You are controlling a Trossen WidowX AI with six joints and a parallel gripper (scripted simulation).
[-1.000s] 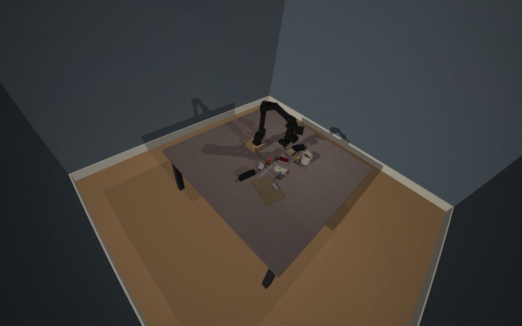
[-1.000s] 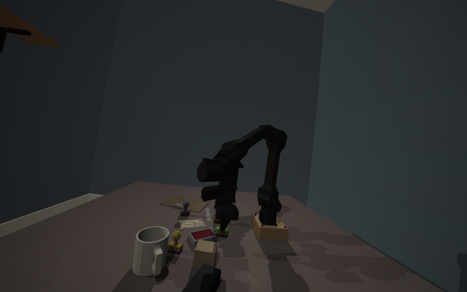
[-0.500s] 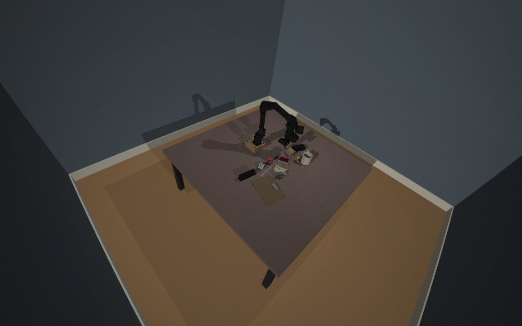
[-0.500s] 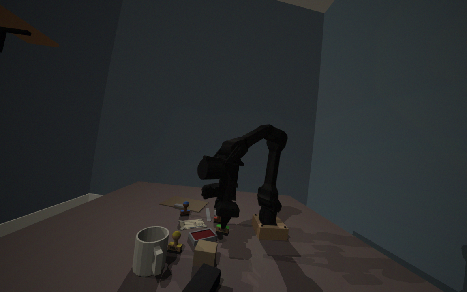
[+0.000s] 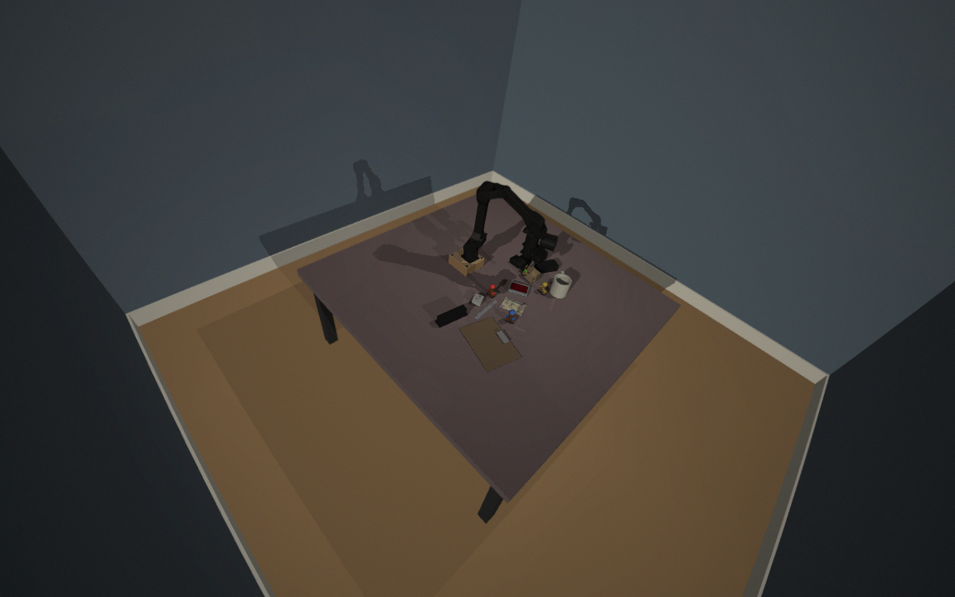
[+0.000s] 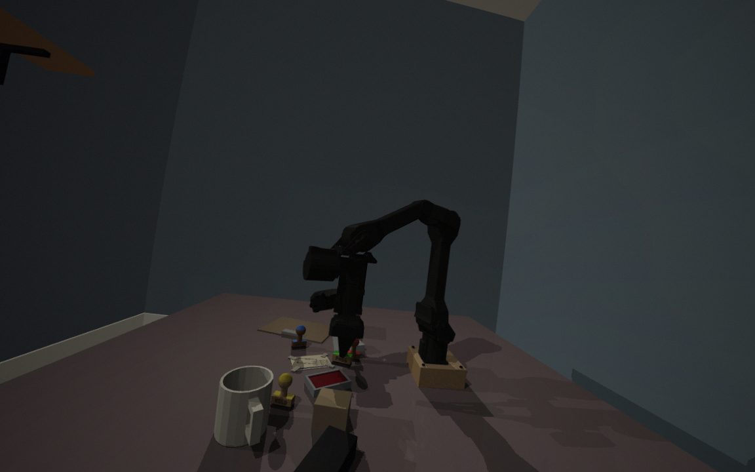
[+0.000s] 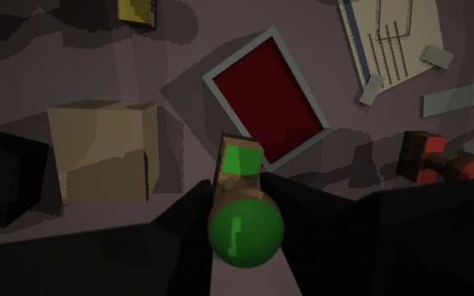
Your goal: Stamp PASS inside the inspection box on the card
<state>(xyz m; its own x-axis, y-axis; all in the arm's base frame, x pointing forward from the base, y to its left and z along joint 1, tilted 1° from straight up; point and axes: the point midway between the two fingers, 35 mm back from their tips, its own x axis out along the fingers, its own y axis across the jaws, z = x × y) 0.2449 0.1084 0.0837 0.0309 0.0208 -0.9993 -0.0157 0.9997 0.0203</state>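
My gripper is shut on the green-knobbed PASS stamp. The stamp hangs knob up; in the wrist view its base overlaps the near edge of the red ink pad. Its height above the pad is hard to tell, and its printing face is hidden. The cream card lies beyond the pad, with small grey pieces at its corners. The outlined box on the card is cut off by the wrist view's top edge; its visible part shows no print.
A tan block and a black block stand left of the stamp in the wrist view. A red FAIL stamp, yellow stamp, blue stamp, mug, ruler and brown board lie around.
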